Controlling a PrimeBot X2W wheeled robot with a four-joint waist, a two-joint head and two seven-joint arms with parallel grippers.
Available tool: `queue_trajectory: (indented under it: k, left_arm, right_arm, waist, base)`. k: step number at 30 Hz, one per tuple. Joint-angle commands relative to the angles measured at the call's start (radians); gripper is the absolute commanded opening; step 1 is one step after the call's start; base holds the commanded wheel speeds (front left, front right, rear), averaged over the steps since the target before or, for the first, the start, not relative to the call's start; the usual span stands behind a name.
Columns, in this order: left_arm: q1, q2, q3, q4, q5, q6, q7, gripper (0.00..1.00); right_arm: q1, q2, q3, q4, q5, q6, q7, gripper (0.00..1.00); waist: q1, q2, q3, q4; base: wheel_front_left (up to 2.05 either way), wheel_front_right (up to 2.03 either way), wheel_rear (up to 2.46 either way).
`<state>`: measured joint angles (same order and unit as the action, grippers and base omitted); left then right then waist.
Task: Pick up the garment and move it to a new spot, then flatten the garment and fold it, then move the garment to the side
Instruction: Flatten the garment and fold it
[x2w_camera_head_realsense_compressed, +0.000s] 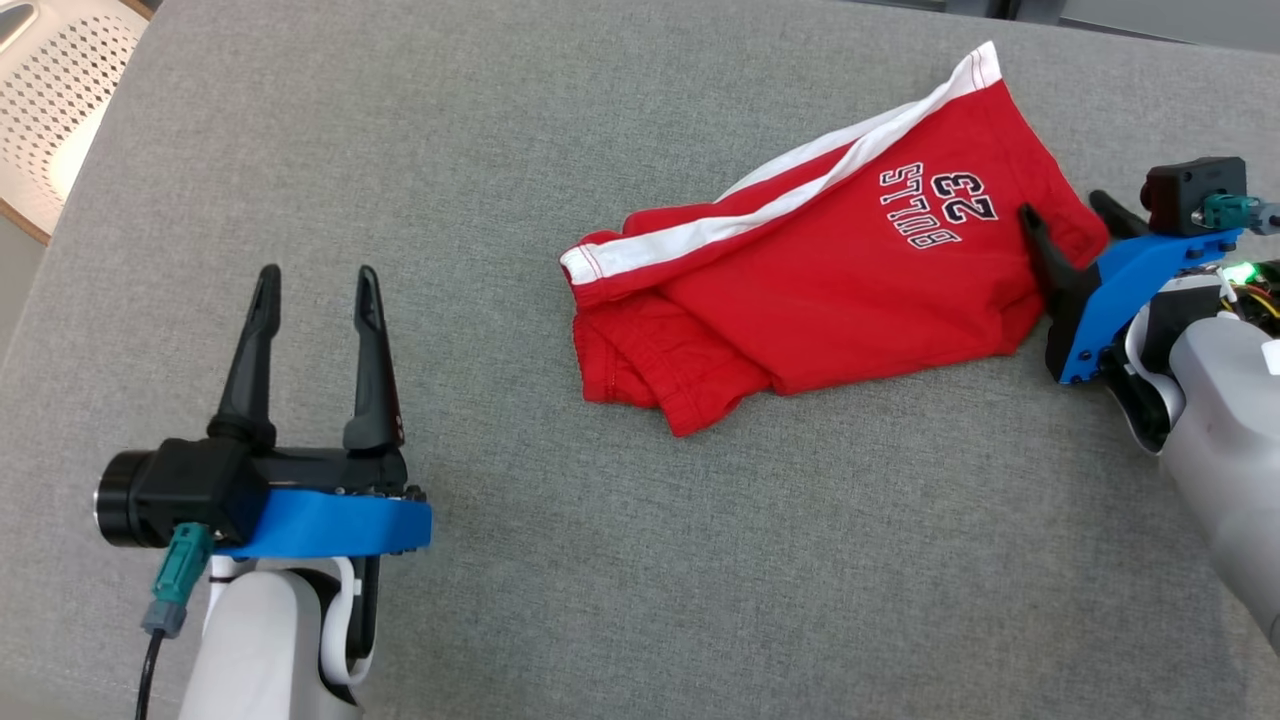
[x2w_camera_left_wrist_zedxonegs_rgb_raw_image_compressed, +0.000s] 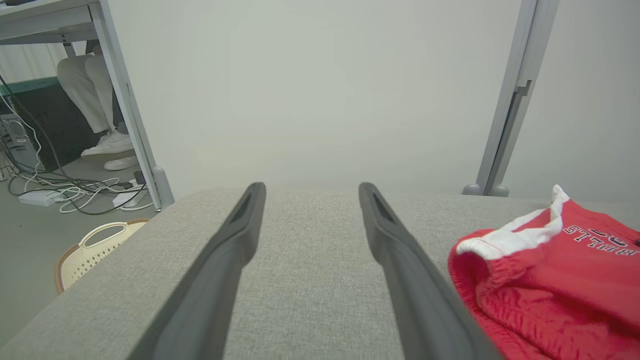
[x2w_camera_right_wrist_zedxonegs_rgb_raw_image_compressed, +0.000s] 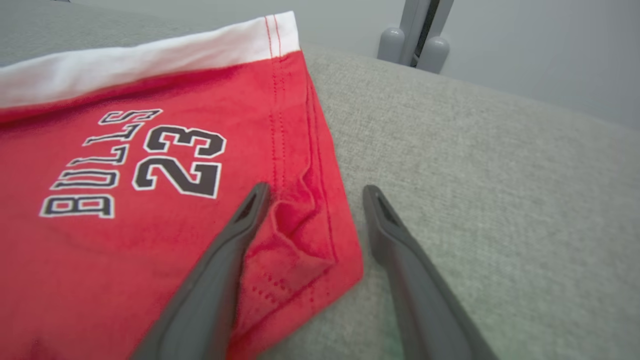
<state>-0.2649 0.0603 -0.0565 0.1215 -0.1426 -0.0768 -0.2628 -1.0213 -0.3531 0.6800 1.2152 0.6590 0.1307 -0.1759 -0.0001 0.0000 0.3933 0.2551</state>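
Note:
A pair of red shorts (x2w_camera_head_realsense_compressed: 820, 290) with a white side stripe and a "BULLS 23" print lies crumpled and partly folded on the grey fabric surface (x2w_camera_head_realsense_compressed: 600, 560). My right gripper (x2w_camera_head_realsense_compressed: 1062, 205) is open at the shorts' right hem corner. In the right wrist view this gripper (x2w_camera_right_wrist_zedxonegs_rgb_raw_image_compressed: 316, 189) has its left finger resting over the red cloth (x2w_camera_right_wrist_zedxonegs_rgb_raw_image_compressed: 150, 225) and its right finger over bare grey fabric, with the hem corner between them. My left gripper (x2w_camera_head_realsense_compressed: 318, 275) stands open at the lower left, well clear of the shorts. In the left wrist view that gripper (x2w_camera_left_wrist_zedxonegs_rgb_raw_image_compressed: 311, 187) holds nothing, and the shorts (x2w_camera_left_wrist_zedxonegs_rgb_raw_image_compressed: 550, 280) lie to its right.
A white perforated basket (x2w_camera_head_realsense_compressed: 60, 90) sits on the floor past the surface's left edge, and the left wrist view shows this basket (x2w_camera_left_wrist_zedxonegs_rgb_raw_image_compressed: 95, 250) too. A person's legs (x2w_camera_left_wrist_zedxonegs_rgb_raw_image_compressed: 95, 100) rest under a desk beside floor cables (x2w_camera_left_wrist_zedxonegs_rgb_raw_image_compressed: 75, 192). A metal post (x2w_camera_left_wrist_zedxonegs_rgb_raw_image_compressed: 510, 100) rises behind the far edge.

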Motion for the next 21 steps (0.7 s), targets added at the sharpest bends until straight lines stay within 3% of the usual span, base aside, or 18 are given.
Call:
queue_trajectory:
  k: [1, 2, 9, 15, 21]
  left_arm:
    - [0.016, -0.003, 0.003, 0.001, 0.008, -0.002, -0.003, 1.0]
    - [0.019, -0.005, 0.002, 0.003, 0.012, -0.003, -0.003, 1.0]
    - [0.032, -0.01, 0.001, 0.011, 0.015, -0.007, -0.003, 1.0]
    - [0.057, -0.01, 0.017, 0.017, 0.023, -0.005, -0.003, 1.0]
    - [0.084, -0.009, 0.035, 0.022, 0.04, -0.014, -0.003, 1.0]
  right_arm:
    - [0.02, 0.008, 0.012, -0.003, 0.006, 0.0, 0.012, 0.22]
    - [0.024, 0.006, 0.016, -0.006, 0.012, 0.0, 0.014, 0.0]
    - [0.027, 0.015, 0.026, -0.031, 0.049, 0.0, -0.016, 0.0]
    - [0.079, 0.033, 0.025, -0.073, 0.103, 0.0, -0.058, 0.0]
    - [0.183, 0.007, 0.008, -0.139, 0.166, 0.0, -0.084, 0.0]
  waist:
    - [0.0001, 0.0, -0.001, 0.001]
    - [0.0001, 0.0, -0.001, 0.002]
    - [0.0001, 0.0, -0.009, -0.008]
    - [0.0001, 0.0, -0.057, -0.06]
    - [0.0001, 0.0, -0.104, -0.122]
  base:
    - [0.0, 0.0, 0.0]
    - [0.0, 0.0, 0.0]
    - [0.0, 0.0, 0.0]
    - [0.0, 0.0, 0.0]
    - [0.0, 0.0, 0.0]
